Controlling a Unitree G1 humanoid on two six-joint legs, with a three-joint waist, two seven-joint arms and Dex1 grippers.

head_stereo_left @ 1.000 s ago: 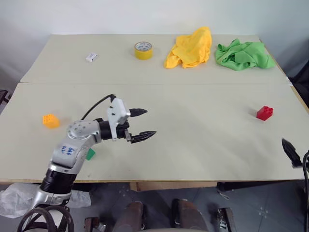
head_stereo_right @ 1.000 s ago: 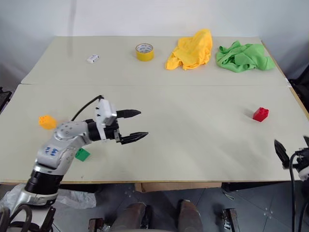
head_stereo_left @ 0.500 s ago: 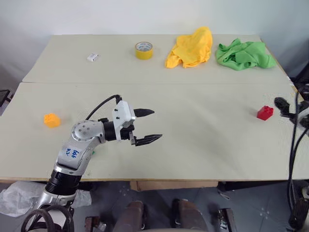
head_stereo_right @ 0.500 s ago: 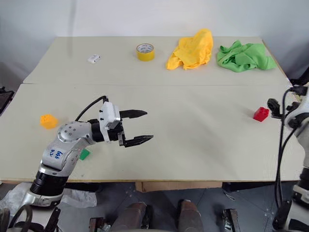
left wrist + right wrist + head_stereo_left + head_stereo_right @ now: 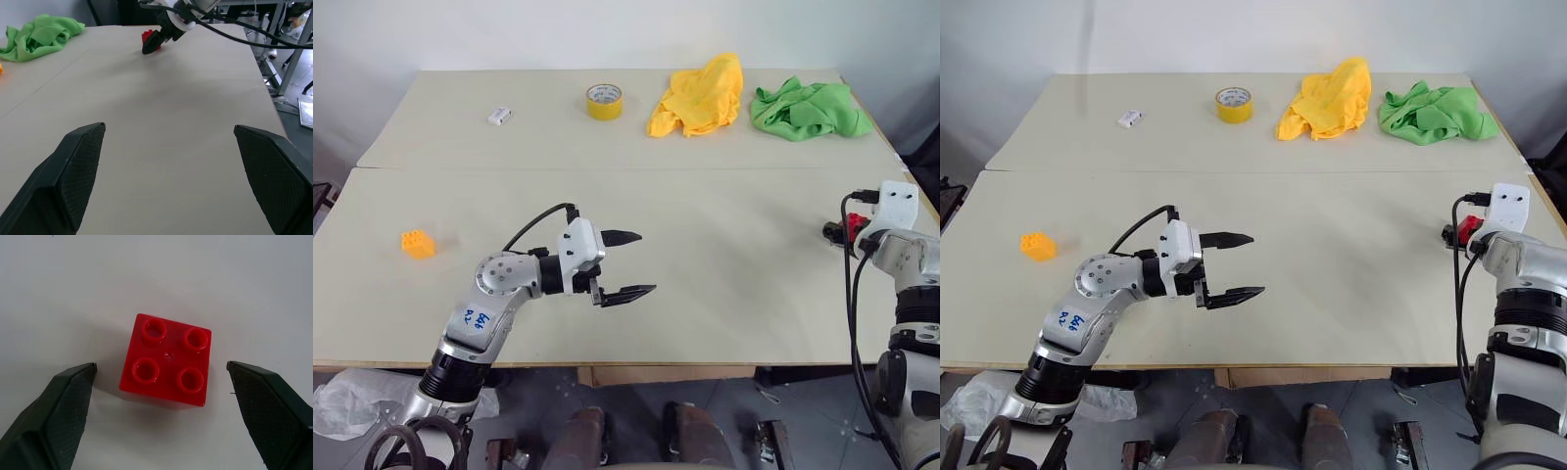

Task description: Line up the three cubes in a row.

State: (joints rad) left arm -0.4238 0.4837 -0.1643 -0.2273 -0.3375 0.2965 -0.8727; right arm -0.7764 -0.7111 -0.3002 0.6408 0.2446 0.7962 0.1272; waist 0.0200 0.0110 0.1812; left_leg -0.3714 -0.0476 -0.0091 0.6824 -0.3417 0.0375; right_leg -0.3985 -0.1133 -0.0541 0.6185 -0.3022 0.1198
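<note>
The red cube (image 5: pixel 167 361) sits studs-up near the table's right edge, seen also as the red cube (image 5: pixel 1470 227). My right gripper (image 5: pixel 161 366) is open and pointed down at it, one finger on each side, neither touching. The orange-yellow cube (image 5: pixel 416 243) lies alone at the left. Above the table's middle-left my left gripper (image 5: pixel 646 262) hovers open and level, nothing between its fingers. In the left wrist view that gripper (image 5: pixel 168 128) looks across bare tabletop toward the red cube (image 5: pixel 148 35) and the right gripper (image 5: pixel 154 43).
Along the far edge lie a white block (image 5: pixel 498 116), a yellow tape roll (image 5: pixel 604 101), a yellow cloth (image 5: pixel 700 96) and a green cloth (image 5: pixel 808 110). A seam (image 5: pixel 607 168) runs across between two tabletops. Wide bare surface separates the two grippers.
My right arm has swung forward from the table's front right corner to the red cube and now straddles it. My left arm has drifted right and now covers the green cube.
</note>
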